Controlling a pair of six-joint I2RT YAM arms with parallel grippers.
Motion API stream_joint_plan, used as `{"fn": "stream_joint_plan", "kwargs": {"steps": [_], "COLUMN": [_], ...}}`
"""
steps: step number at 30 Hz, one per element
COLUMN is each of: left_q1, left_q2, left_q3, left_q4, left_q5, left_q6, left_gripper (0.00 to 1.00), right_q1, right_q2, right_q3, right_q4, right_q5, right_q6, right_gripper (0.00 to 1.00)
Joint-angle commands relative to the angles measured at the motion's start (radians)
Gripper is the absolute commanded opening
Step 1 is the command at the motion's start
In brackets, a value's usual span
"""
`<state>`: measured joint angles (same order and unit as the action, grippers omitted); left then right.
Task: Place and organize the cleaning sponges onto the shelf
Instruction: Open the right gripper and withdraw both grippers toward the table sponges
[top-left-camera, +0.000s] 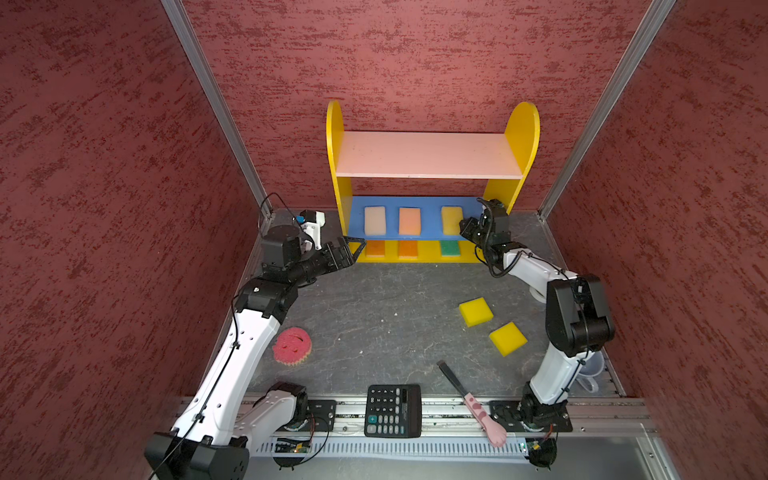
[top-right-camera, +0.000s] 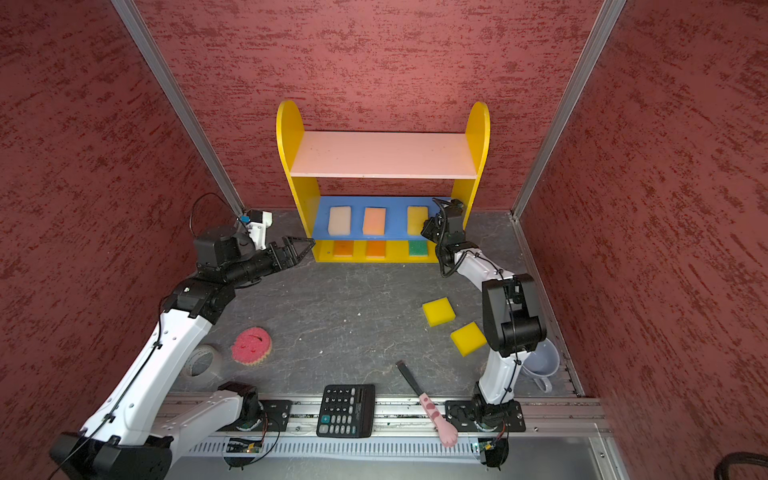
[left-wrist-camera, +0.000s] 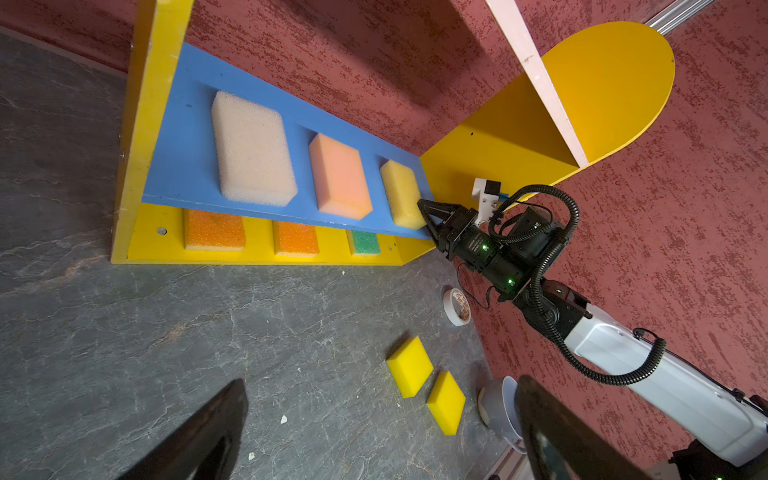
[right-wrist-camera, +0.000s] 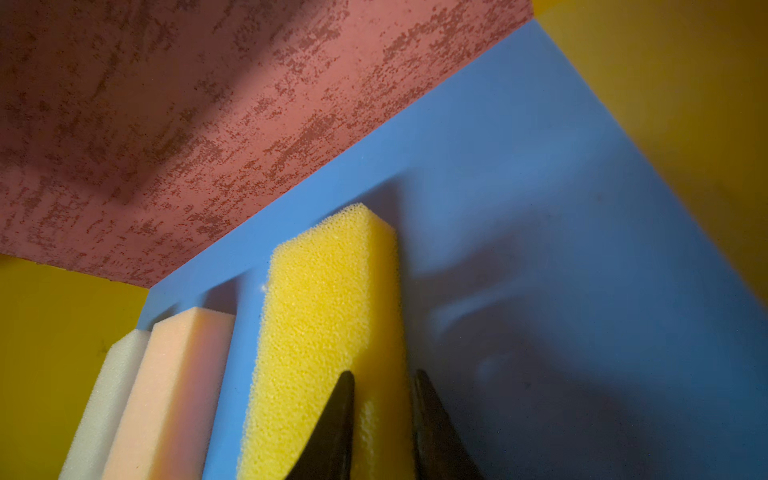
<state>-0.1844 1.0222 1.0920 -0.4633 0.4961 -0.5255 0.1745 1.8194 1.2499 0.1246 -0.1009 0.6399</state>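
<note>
The shelf (top-left-camera: 428, 153) stands against the back wall. On its blue middle board lie a cream sponge (top-left-camera: 375, 220), a peach sponge (top-left-camera: 409, 221) and a porous yellow sponge (right-wrist-camera: 324, 299). My right gripper (right-wrist-camera: 383, 374) holds that yellow sponge's near end, one finger on each face. Two orange sponges (top-left-camera: 375, 248) and a green one (top-left-camera: 450, 248) lie on the bottom board. Two yellow sponges (top-left-camera: 476, 311) (top-left-camera: 508, 338) and a round pink sponge (top-left-camera: 291, 345) lie on the floor. My left gripper (top-left-camera: 359, 249) hangs open and empty by the shelf's left foot.
A black calculator (top-left-camera: 392, 410) and a pink-handled brush (top-left-camera: 473, 399) lie at the front edge. A pale cup (top-right-camera: 540, 363) sits behind the right arm. A tape roll (top-right-camera: 201, 361) lies under the left arm, and another (left-wrist-camera: 457, 306) by the right wall.
</note>
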Motion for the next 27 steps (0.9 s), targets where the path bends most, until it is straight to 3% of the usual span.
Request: {"fn": "stream_joint_plan", "kwargs": {"steps": [1,9,15,18,22,27], "left_q1": [0.007,0.007,-0.03,-0.122,-0.349,-0.551], "left_q2": [-0.001,0.004,0.026,0.069,0.168,0.335], "left_q3": [0.0,-0.012,0.014,0.044,0.066,0.087], "left_q4": [0.013,0.026,0.023,-0.015,-0.032,0.01], "left_q5": [0.004,0.002,-0.028,-0.125,-0.322,-0.396], "left_q6": [0.0,-0.007,0.02,0.071,0.13,0.133], "left_gripper": [0.99,1.0,0.99,1.0,1.0,0.93], "right_q1": [-0.01,-0.015,-0.014,-0.015,-0.015,-0.013], "right_q2": [-0.034,-0.099,-0.172,-0.219,-0.307,-0.465], "right_q3": [0.003,-0.005,-0.067,-0.112,-0.209,-0.364], "right_q4": [-0.04,-0.056,-0.029,-0.032,-0.039,-0.126], "right_q5": [0.012,-0.011,-0.091,-0.11,-0.163,-0.15], "right_q6": [0.001,-0.004,0.031,0.046,0.066,0.042], "right_gripper": [0.32,0.36,0.37,0.37,0.37,0.37]}}
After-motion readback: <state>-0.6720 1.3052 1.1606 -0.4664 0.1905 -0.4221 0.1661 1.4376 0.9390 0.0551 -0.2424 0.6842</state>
